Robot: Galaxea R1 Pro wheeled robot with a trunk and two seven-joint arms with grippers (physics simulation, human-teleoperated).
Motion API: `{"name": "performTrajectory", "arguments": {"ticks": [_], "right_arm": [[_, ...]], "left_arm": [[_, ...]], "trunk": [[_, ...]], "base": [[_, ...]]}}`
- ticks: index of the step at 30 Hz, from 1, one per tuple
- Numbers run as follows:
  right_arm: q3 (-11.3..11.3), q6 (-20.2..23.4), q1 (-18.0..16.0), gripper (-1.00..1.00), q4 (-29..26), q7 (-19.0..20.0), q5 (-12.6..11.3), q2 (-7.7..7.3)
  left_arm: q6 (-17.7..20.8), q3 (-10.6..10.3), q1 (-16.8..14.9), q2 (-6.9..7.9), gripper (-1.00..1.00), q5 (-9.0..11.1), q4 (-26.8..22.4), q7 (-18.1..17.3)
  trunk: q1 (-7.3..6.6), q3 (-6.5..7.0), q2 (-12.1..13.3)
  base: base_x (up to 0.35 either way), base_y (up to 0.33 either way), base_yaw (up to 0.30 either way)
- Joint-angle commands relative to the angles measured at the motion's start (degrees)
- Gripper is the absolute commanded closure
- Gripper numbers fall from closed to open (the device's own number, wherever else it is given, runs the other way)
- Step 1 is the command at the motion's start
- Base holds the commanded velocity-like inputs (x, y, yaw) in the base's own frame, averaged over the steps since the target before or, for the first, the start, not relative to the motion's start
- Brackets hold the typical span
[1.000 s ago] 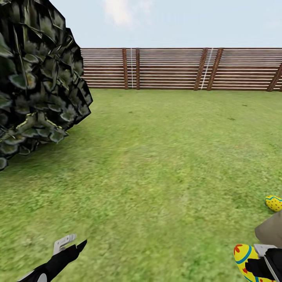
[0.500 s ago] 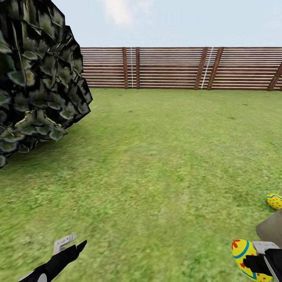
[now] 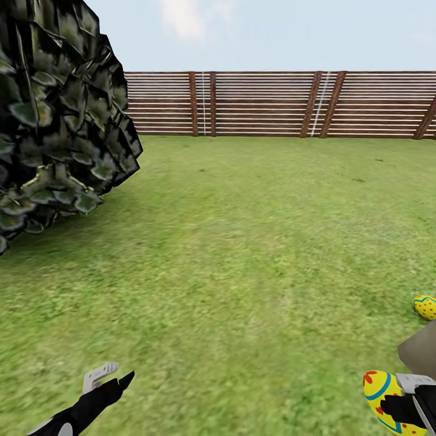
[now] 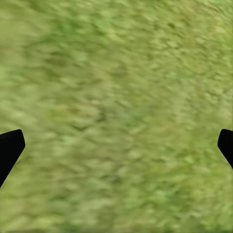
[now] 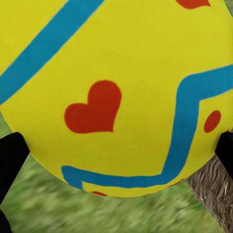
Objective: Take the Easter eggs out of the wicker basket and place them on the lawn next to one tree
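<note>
At nine to eleven o'clock in the head view we see the dark foliage of a tree, overhanging the lawn. At seven o'clock our left gripper hangs over bare grass; the left wrist view shows its two dark fingertips spread wide apart with nothing between them. Across twelve o'clock runs a brown slatted fence under a pale sky. At four o'clock one yellow egg lies on the grass beside a grey-brown trunk. At five o'clock our right gripper pinches a second yellow egg; in the right wrist view this egg, marked with blue bands and a red heart, sits between the black fingertips, above the grass and near the trunk's bark.
</note>
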Motion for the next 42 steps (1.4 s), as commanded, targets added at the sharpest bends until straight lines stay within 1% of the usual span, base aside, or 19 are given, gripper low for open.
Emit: {"name": "performTrajectory", "arguments": {"ticks": [1, 35, 42], "right_arm": [[-0.08, 0.17, -0.03, 1.0, -0.05, 0.52, 0.6, 0.01], [-0.17, -0.13, -0.03, 1.0, -0.11, 0.31, 0.17, 0.13], [-0.09, -0.12, -0.03, 1.0, -0.11, 0.31, 0.17, 0.16]], "left_arm": [[0.49, 0.12, -0.03, -0.02, -1.0, 0.48, -0.05, -0.15], [0.84, 0.12, -0.03, -0.02, -1.0, 0.48, -0.16, -0.15], [0.92, 0.19, -0.03, -0.02, -1.0, 0.48, -0.15, -0.15]], "trunk": [[0.22, -0.23, -0.44], [7.68, -6.34, -14.07], [7.98, -7.86, -14.4]], "base": [[0.0, 0.0, 0.0], [0.0, 0.0, 0.0], [0.0, 0.0, 0.0]]}}
